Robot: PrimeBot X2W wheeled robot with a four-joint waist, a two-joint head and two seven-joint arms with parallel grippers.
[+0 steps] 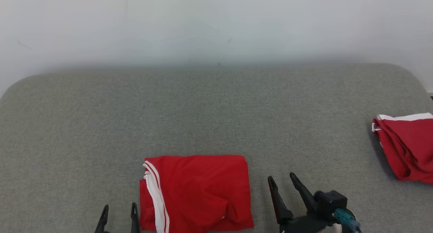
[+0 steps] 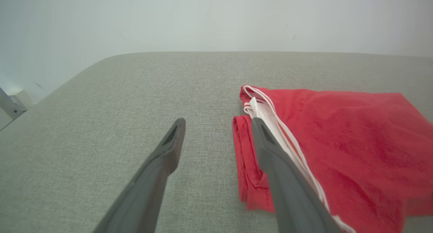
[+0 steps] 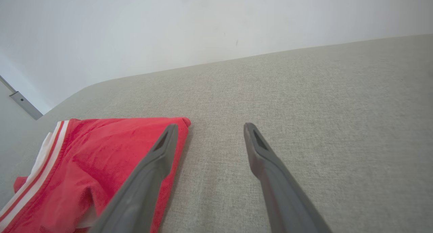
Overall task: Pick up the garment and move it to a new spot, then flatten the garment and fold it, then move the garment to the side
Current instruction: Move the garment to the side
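Observation:
The garment (image 1: 198,192) is red with white stripes and lies folded into a rectangle near the front edge of the grey padded surface (image 1: 216,108). My left gripper (image 1: 119,211) stands open just left of it, touching nothing. To the right of the fold my right gripper (image 1: 282,180) is open too, clear of the cloth. In the left wrist view the garment (image 2: 338,141) lies right of the gripper (image 2: 218,123), whose right finger overlaps the striped edge. In the right wrist view the garment (image 3: 94,158) sits left of the gripper (image 3: 209,126).
A second red garment with white trim (image 1: 407,146) lies bunched at the right edge of the surface. A pale wall (image 1: 216,23) rises behind the surface. Bare grey padding stretches across the middle and the back.

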